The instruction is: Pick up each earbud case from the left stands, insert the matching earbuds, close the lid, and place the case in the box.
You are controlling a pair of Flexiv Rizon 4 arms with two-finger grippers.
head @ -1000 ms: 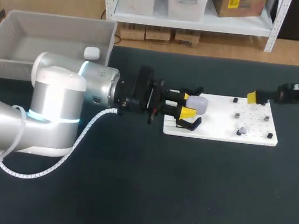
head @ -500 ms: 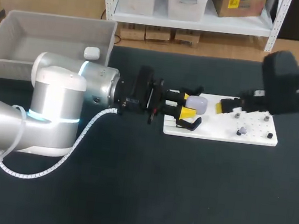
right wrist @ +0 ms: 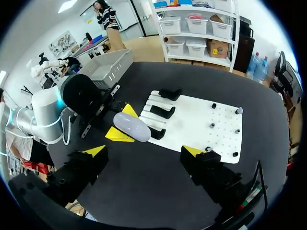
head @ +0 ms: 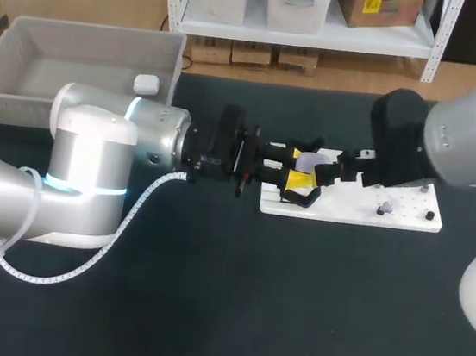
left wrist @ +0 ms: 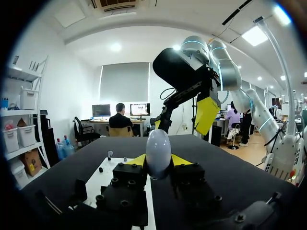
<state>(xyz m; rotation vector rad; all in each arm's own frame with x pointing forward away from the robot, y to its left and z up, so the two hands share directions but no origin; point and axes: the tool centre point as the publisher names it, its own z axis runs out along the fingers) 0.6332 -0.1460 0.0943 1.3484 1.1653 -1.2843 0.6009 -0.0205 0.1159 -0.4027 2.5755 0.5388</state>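
left fingers (left wrist: 136, 160) clamped on earbud case (left wrist: 158, 152), held over white stand board (head: 407, 218) | right fingers (right wrist: 96, 151) spread wide, empty, hovering over case | likely presented for lid-opening

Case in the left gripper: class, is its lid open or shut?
Shut: the case is one smooth closed oval between the left gripper's yellow fingers; no raised lid shows.

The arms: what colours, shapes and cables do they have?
The left arm and the right arm are rounded silver-grey tubes, each with a glowing light-blue ring. A white ribbed cable runs along the left one. Wrists are black, jaws yellow-tipped.
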